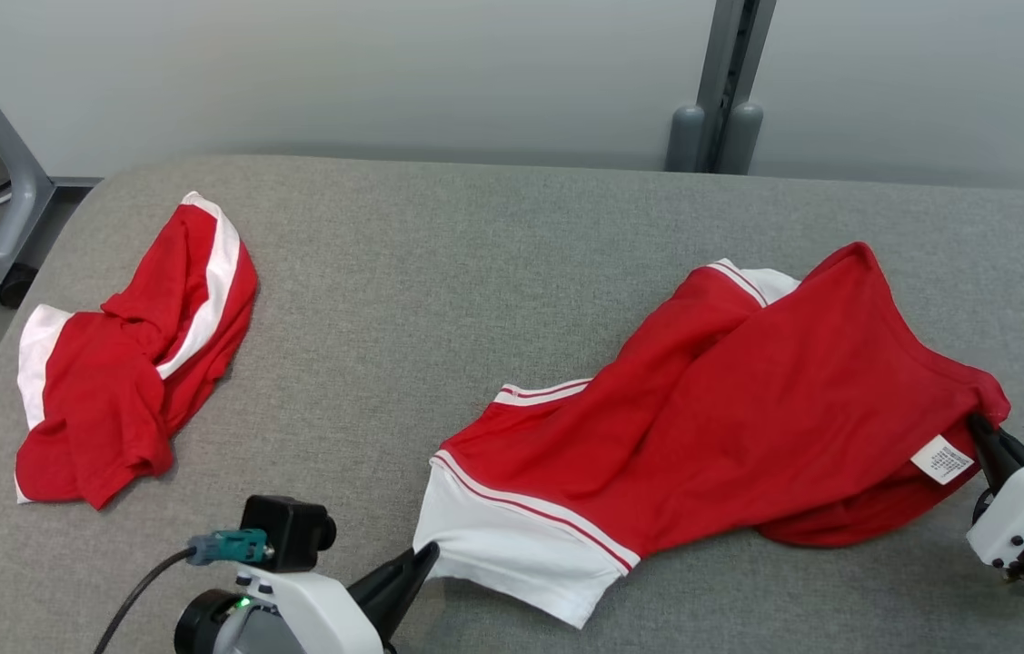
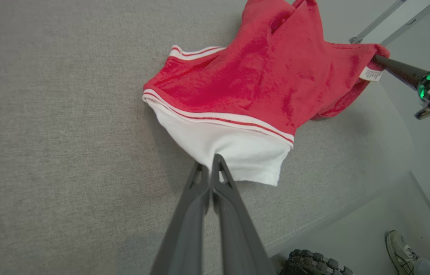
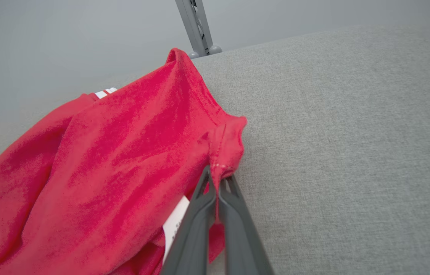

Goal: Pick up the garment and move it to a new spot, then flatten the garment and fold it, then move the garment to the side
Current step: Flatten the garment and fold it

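Both tools closed tight: left gripper [image 2: 211, 162] pinches the white sleeve edge of the red jersey garment with white striped trim [image 1: 748, 409]. The right gripper [image 3: 218, 175] is clamped on a bunched red hem corner beside the white care label [image 1: 941, 459]. The garment lies rumpled on the right half of the grey fabric-covered table [image 1: 475, 236], near its front edge. Step in hand looks like the pick-up. Lift both ends together and level, keeping the cloth taut so the middle doesn't drag. The pinches are thin, so no jerks or it may slip. Stay clear of the crumpled red-and-white cloth [image 1: 130, 363] far left.
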Robot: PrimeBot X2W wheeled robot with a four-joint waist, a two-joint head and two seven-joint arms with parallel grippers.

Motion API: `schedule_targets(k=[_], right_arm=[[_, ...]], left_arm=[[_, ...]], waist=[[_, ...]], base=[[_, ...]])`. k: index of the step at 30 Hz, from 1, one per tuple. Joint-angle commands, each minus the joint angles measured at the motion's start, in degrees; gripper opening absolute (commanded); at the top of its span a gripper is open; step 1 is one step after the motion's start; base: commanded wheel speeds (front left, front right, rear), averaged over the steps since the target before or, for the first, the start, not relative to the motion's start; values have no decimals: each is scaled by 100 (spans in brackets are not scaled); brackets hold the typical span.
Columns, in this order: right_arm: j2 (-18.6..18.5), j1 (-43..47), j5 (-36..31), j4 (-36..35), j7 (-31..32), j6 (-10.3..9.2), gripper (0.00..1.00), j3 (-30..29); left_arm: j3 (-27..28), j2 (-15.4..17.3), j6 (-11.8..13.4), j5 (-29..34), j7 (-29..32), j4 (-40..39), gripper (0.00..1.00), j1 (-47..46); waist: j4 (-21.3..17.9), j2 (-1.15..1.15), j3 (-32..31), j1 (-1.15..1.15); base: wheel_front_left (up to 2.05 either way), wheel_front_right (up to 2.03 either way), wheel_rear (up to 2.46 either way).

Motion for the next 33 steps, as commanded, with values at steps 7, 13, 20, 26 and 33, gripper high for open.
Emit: schedule_targets(k=[7, 13, 20, 26, 33], right_arm=[[-197, 426, 199, -1107, 810, 12, 0, -292], [-386, 184, 254, -2057, 1530, 12, 0, -490], [-509, -1198, 579, -2290, 1993, 12, 0, -377], [-544, -2995, 764, -1802, 1589, 12, 0, -59], [-473, -4727, 1235, -1021, 795, 12, 0, 156]], left_arm=[[444, 220, -40, -123, -14, -566, 0, -548], [740, 230, -172, -201, 17, -320, 0, -1698], [850, 173, -465, -103, 155, 901, 0, -3978], [733, 169, -678, 142, 74, 2286, 0, -6129], [572, 239, -760, 448, -327, 3631, 0, -8101]], waist=[[-91, 0, -224, 0], [-273, 0, 72, 0], [-448, 0, 876, 0], [-637, 0, 1657, 0], [-763, 0, 2206, 0]], base=[[0, 0, 0], [0, 0, 0], [0, 0, 0], [0, 0, 0], [0, 0, 0]])
